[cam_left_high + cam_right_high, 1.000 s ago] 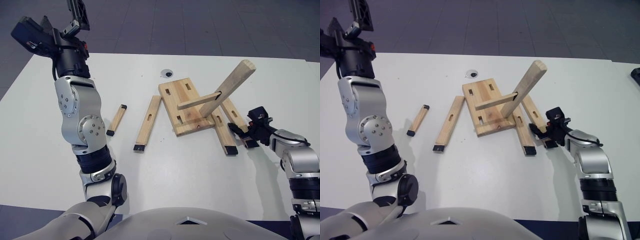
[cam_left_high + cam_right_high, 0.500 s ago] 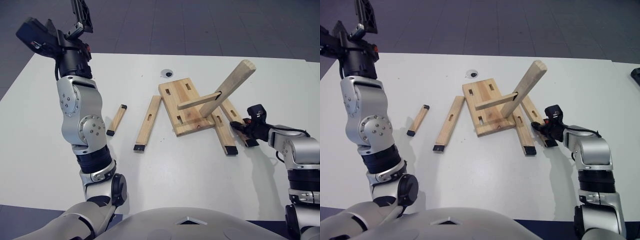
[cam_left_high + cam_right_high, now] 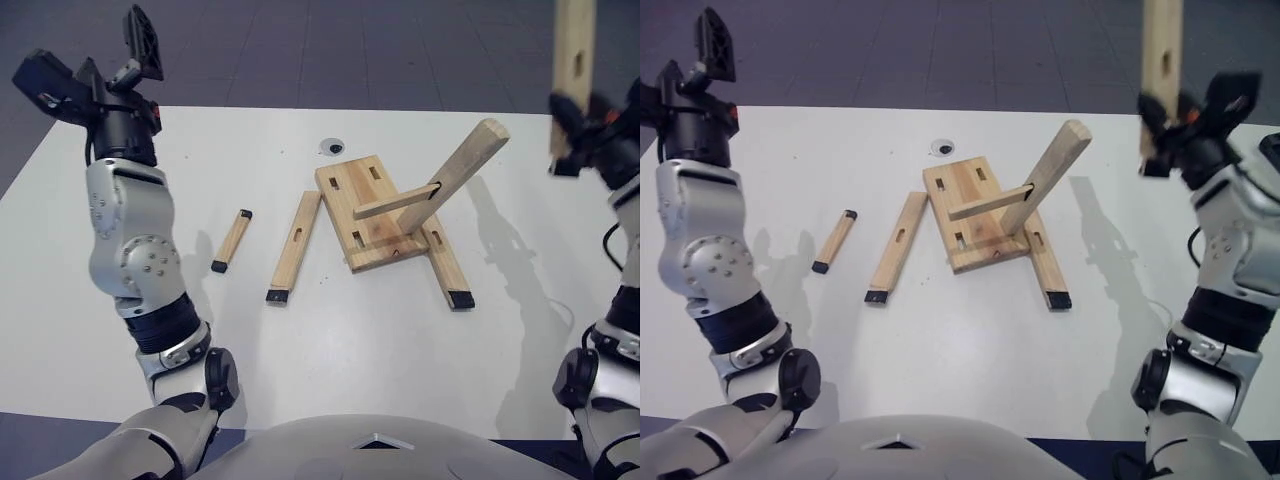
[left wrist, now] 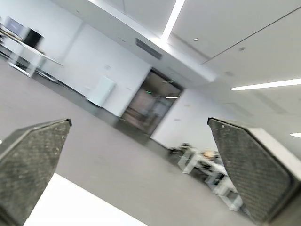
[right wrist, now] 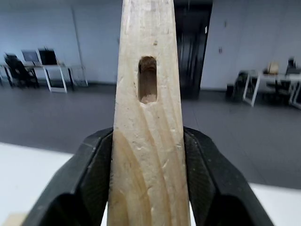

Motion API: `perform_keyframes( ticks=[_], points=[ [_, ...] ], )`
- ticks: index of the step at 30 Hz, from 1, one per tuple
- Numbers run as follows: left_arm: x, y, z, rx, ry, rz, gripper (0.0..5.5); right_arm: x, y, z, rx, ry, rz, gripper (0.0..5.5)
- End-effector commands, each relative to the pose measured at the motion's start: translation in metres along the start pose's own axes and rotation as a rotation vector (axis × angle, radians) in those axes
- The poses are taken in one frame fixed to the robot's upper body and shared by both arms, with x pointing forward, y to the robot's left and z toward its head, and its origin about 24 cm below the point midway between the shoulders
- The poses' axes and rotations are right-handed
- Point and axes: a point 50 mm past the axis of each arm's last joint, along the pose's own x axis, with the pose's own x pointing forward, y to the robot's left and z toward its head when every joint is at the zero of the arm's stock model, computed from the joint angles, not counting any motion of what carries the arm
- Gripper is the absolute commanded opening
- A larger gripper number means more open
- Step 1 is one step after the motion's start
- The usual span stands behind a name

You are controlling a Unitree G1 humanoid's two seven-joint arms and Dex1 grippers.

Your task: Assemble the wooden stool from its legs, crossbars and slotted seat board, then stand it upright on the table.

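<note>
The slotted seat board (image 3: 372, 212) lies flat mid-table. One leg (image 3: 462, 168) stands tilted in it, with a crossbar (image 3: 395, 203) sticking out of its side. A second leg (image 3: 447, 266) with a black foot lies against the board's right side. Left of the board lie a loose slotted leg (image 3: 296, 245) and a short crossbar (image 3: 232, 240). My right gripper (image 3: 588, 122) is held high at the right, shut on another slotted leg (image 3: 574, 45), which points up; in the right wrist view this leg (image 5: 149, 108) sits between both pads. My left gripper (image 3: 95, 65) is raised at the far left, open and holding nothing.
A small round hole (image 3: 333, 147) sits in the white table (image 3: 350, 340) behind the board. A dark object (image 3: 1272, 146) lies at the table's right edge. Bare tabletop stretches in front of the parts and on the left.
My right gripper has lifted the leg that lay right of the board from the table high into the air. The left arm has shifted slightly outward.
</note>
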Motion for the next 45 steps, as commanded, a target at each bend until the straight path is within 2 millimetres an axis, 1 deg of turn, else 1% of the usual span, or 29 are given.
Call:
perform_keyframes(
  ticks=[1, 2, 4, 7, 10, 11, 14, 17, 22, 24, 25, 29, 35, 40, 45],
  points=[
    [0.001, -0.092, 0.034, -0.405, 0.02, -0.6, 5.4, 0.006, 0.06, 0.076, -0.143, -0.369, 0.286, 2.04],
    [0.001, -0.109, 0.033, -0.457, 0.051, -0.676, 5.4, 0.006, 0.071, 0.078, -0.146, -0.389, 0.332, 2.04],
    [0.003, -0.138, 0.022, -0.505, 0.156, -0.773, 5.4, 0.007, 0.093, 0.075, -0.122, -0.412, 0.414, 2.04],
    [0.009, -0.16, 0.004, -0.576, 0.318, -0.811, 5.4, 0.005, 0.119, 0.061, -0.112, -0.4, 0.492, 2.04],
    [0.009, -0.177, -0.004, -0.659, 0.426, -0.858, 5.4, 0.001, 0.136, 0.043, -0.098, -0.366, 0.531, 2.04],
    [0.009, -0.18, -0.005, -0.655, 0.447, -0.863, 5.4, -0.001, 0.14, 0.038, -0.097, -0.356, 0.535, 2.04],
    [0.011, -0.181, -0.008, -0.66, 0.487, -0.849, 5.4, -0.006, 0.149, 0.024, -0.106, -0.316, 0.553, 2.04],
    [0.014, -0.178, -0.01, -0.645, 0.508, -0.832, 5.4, -0.011, 0.154, 0.013, -0.124, -0.279, 0.564, 2.04],
    [0.021, -0.17, -0.015, -0.568, 0.508, -0.775, 4.6, -0.016, 0.157, 0.001, -0.159, -0.228, 0.571, 2.04],
    [0.021, -0.168, -0.017, -0.543, 0.511, -0.763, 4.15, -0.015, 0.156, -0.003, -0.17, -0.214, 0.566, 2.04],
    [0.021, -0.168, -0.019, -0.538, 0.513, -0.76, 4.03, -0.015, 0.156, -0.004, -0.176, -0.209, 0.563, 2.04],
    [0.021, -0.165, -0.023, -0.482, 0.504, -0.745, 3.29, -0.012, 0.155, -0.007, -0.191, -0.195, 0.552, 2.04],
    [0.017, -0.171, -0.02, -0.496, 0.474, -0.765, 2.33, -0.01, 0.148, -0.01, -0.203, -0.179, 0.529, 2.04],
    [0.018, -0.172, -0.018, -0.482, 0.45, -0.756, 1.94, -0.008, 0.145, -0.013, -0.206, -0.173, 0.507, 2.04],
    [0.023, -0.166, -0.016, -0.411, 0.415, -0.725, 1.69, -0.006, 0.143, -0.015, -0.202, -0.162, 0.492, 2.04]
  ],
)
